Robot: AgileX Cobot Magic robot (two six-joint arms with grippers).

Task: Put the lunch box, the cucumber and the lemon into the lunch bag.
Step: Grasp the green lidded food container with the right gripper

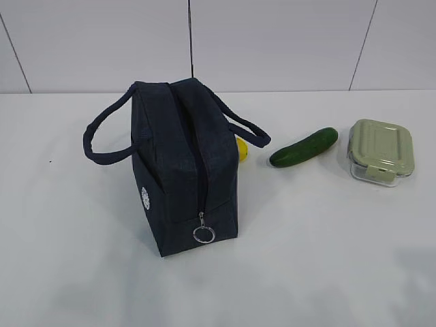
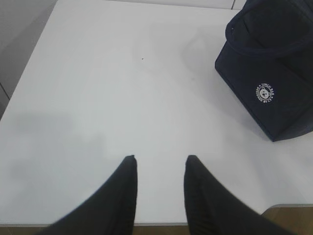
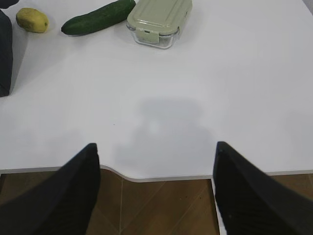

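Note:
The dark navy lunch bag (image 1: 180, 167) stands on the white table (image 1: 327, 259) with its top zipper closed and a silver ring pull (image 1: 204, 234) hanging at the near end. Behind its right side peeks the yellow lemon (image 1: 241, 149); the right wrist view shows the lemon (image 3: 32, 20) whole. The green cucumber (image 1: 304, 147) lies to the right, then the lunch box (image 1: 381, 152) with its sage-green lid. My left gripper (image 2: 160, 159) is open over bare table, left of the lunch bag (image 2: 271, 68). My right gripper (image 3: 155, 146) is wide open at the table's near edge, far from the cucumber (image 3: 98, 17) and lunch box (image 3: 159, 19).
Neither arm shows in the exterior view. The table's front edge (image 3: 161, 177) has a curved notch, with brown floor below it. A pale tiled wall (image 1: 272, 41) rises behind the table.

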